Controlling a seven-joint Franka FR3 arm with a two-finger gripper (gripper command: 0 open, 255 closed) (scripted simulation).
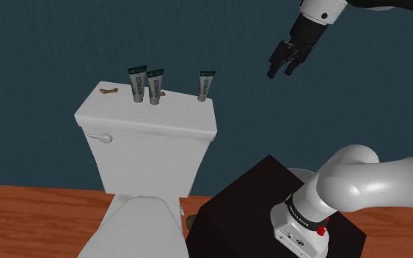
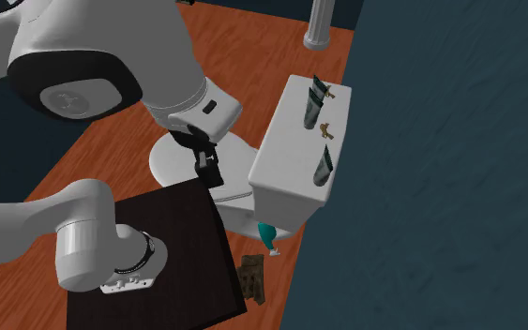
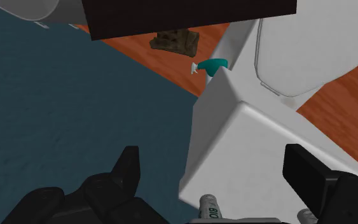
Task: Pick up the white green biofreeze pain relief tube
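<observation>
1. Three look-alike tubes stand on the flat lid of the white toilet tank [image 1: 150, 128]. A pair [image 1: 146, 86] stands close together toward the tank's flush-lever end, and a lone tube [image 1: 206, 85] stands toward the other end. Nothing visible tells which of them is the one to pick up.
2. Each tube has a pale grey body that narrows down to the tank lid and a flat, dark green crimped top. In the shoulder view the lettering is too small to read.
3. In the wrist view one tube [image 3: 210, 209] on the tank is cut off by the frame. Only a grey end with the letters "BIO" shows.
4. The gripper [image 1: 281, 73] hangs in the air past the tank's lone-tube end, well apart from the tank. Its black fingers [image 3: 130, 168] stand apart and clasp nothing.
5. A small brown-gold object [image 1: 108, 91] lies on the tank lid at the lever end. Its shape is hard to make out.
6. A teal spray bottle [image 3: 212, 65] with a white nozzle sits low beside the tank, partly hidden by the tank's corner. Near it a lumpy brown object [image 2: 252, 278] rests on the reddish wood floor [image 1: 28, 212].
7. The matte black box stand [image 1: 256, 198] sits beside the tank and hides part of the smooth white toilet lid [image 1: 135, 227].
</observation>
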